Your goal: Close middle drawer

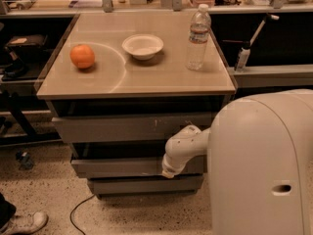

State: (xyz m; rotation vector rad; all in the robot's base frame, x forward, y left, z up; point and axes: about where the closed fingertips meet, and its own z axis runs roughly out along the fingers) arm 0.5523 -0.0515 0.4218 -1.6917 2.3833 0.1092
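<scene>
The cabinet has three grey drawer fronts under a tan top (161, 80). The middle drawer (117, 167) is a wide plain grey front that stands out a little from the cabinet, with a dark gap above it. My white arm (185, 145) reaches from the right. Its end, the gripper (167, 172), rests against the right part of the middle drawer's front. The top drawer front (132, 127) has small white scratch marks. The narrower bottom drawer front (144, 184) sits below.
On the cabinet top stand an orange (82, 56), a white bowl (143, 46) and a water bottle (198, 37). My white body (264, 165) fills the lower right. A cable (78, 210) and a shoe (27, 223) lie on the floor at the left.
</scene>
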